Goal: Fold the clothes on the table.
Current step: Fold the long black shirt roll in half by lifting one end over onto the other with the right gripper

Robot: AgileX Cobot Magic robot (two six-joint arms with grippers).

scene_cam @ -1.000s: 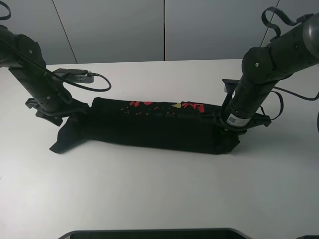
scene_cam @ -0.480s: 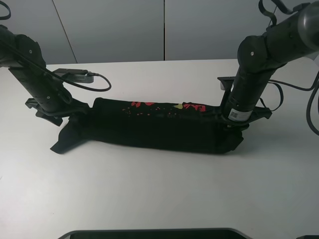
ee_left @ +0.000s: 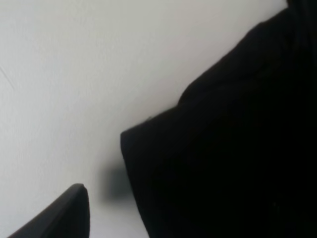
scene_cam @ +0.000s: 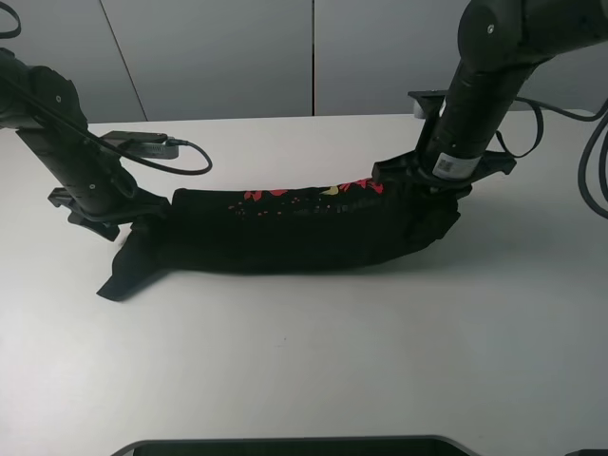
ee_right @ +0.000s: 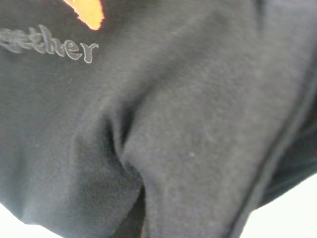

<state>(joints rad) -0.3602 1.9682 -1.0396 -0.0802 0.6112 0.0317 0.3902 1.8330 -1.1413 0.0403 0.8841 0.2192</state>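
On the white counter (scene_cam: 285, 370), the black T-shirt (scene_cam: 285, 237) lies crosswise, its right end held by the right fingers (scene_cam: 394, 172), the left fingers open and empty.

1. I believe I am operating in a robotics lab or test room, not in a home.
2. A black left arm (scene_cam: 66, 152) and a black right arm (scene_cam: 480, 85) stand over one plain white table (scene_cam: 304, 361).
3. Behind the table I see only bare grey wall panels (scene_cam: 209, 57) with straight seams.
4. A small black box (scene_cam: 142, 144) with a loose cable (scene_cam: 206, 161) is mounted on the left arm's wrist, and more cables (scene_cam: 600, 161) hang beside the right arm.
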